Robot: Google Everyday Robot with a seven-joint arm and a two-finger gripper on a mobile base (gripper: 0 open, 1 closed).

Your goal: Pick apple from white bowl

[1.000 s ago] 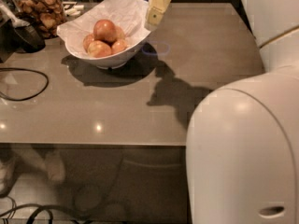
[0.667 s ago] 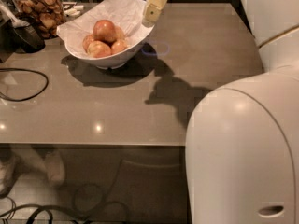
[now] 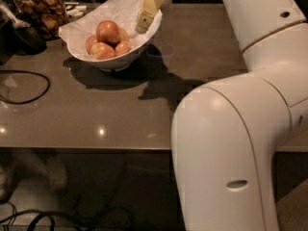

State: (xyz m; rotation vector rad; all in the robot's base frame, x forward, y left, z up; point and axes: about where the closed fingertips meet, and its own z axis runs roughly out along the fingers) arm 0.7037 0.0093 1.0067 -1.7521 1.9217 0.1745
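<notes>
The white bowl (image 3: 118, 13) with a wavy, flaring rim stands on the grey table at the back left. It holds several apples. The apple (image 3: 108, 31), the largest and reddest, lies on top of the smaller, paler ones (image 3: 102, 50). My gripper (image 3: 144, 13) hangs from the top edge over the bowl's right rim, to the right of the apple and apart from it. Its cream-coloured finger (image 3: 149, 6) points down toward the rim. Nothing shows in its hold.
A glass jar of brown snacks (image 3: 41, 8) stands at the back left beside a dark object (image 3: 21, 35). A black cable (image 3: 26, 88) loops on the table's left. My white arm (image 3: 231, 143) fills the right foreground. The table's front edge (image 3: 86, 148) runs across the middle.
My gripper has moved left, from beside the bowl's right edge to over its right rim. The apples and bowl have not moved.
</notes>
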